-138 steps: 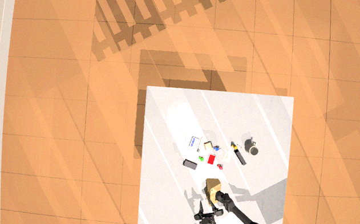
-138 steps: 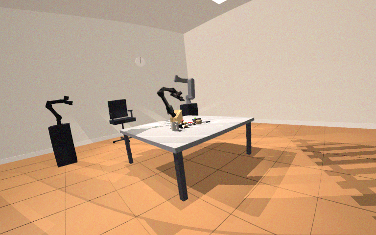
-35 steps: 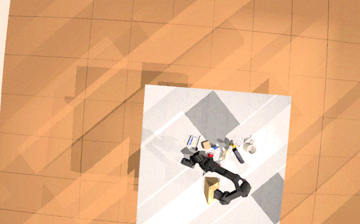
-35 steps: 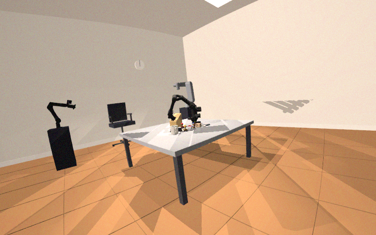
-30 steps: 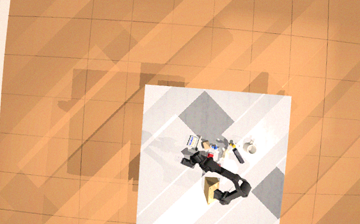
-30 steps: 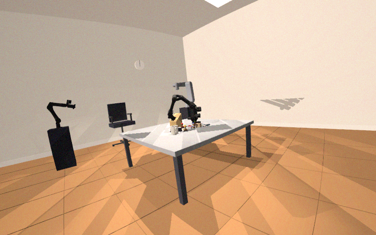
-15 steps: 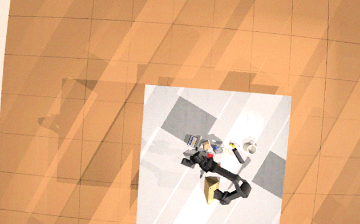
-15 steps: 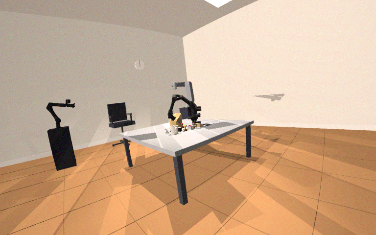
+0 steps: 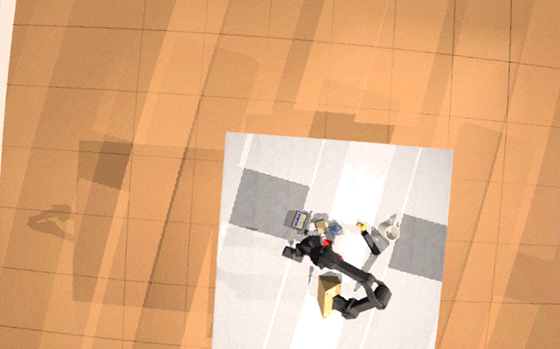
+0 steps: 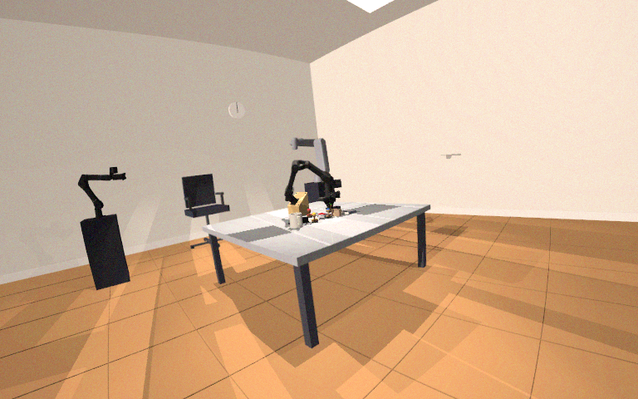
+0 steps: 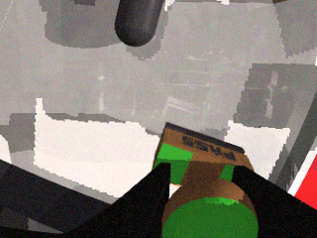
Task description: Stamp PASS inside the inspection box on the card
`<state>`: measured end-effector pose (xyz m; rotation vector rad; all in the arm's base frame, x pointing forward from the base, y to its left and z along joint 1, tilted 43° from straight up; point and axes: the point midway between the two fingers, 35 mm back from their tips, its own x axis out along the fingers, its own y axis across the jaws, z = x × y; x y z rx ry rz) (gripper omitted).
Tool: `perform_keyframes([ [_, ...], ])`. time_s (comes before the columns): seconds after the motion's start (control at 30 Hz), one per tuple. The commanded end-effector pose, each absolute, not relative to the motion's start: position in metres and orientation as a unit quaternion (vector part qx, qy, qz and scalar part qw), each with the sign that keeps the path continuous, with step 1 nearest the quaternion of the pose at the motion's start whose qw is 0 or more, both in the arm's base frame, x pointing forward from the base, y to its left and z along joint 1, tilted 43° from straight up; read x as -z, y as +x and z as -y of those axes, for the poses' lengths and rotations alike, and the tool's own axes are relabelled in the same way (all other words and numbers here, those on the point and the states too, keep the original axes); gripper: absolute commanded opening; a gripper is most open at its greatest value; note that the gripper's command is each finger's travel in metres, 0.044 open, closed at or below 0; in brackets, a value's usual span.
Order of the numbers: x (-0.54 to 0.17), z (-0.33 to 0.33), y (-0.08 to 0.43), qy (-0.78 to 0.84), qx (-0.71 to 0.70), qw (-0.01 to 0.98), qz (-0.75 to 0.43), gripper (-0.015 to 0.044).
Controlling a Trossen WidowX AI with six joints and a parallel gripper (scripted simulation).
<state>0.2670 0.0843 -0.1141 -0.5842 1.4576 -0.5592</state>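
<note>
Around the tabletop [image 9: 259, 331] [image 10: 263, 244] you see an orange, line-gridded floor [image 9: 150, 93] [image 10: 447, 329] streaked with light and shadow. Behind the tabletop, you find a dark office chair [image 10: 198, 190] and pale walls [image 10: 140, 94], one bearing a round clock [image 10: 236, 110].

A robotics lab or workshop is suggested: a black arm [image 9: 358, 273] [image 10: 310, 166] is mounted at a large grey bench [image 9: 248, 330] [image 10: 263, 244], and a second arm [image 10: 89, 188] is carried on a dark pedestal [image 10: 105, 251]. An office touch is added by a swivel chair [image 10: 206, 209] and a wall clock [image 10: 236, 110] (its numerals too small to be read).
</note>
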Motion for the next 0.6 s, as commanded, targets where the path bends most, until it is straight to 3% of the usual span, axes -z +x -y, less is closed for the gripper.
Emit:
perform_keyframes([
  [0.0, 0.1121, -0.0881, 0.2685, -0.255, 0.248, 0.675, -0.646, 0.0000],
  [0.57, 0.1062, -0.0938, 0.2686, -0.254, 0.248, 0.675, -0.647, 0.0000],
])
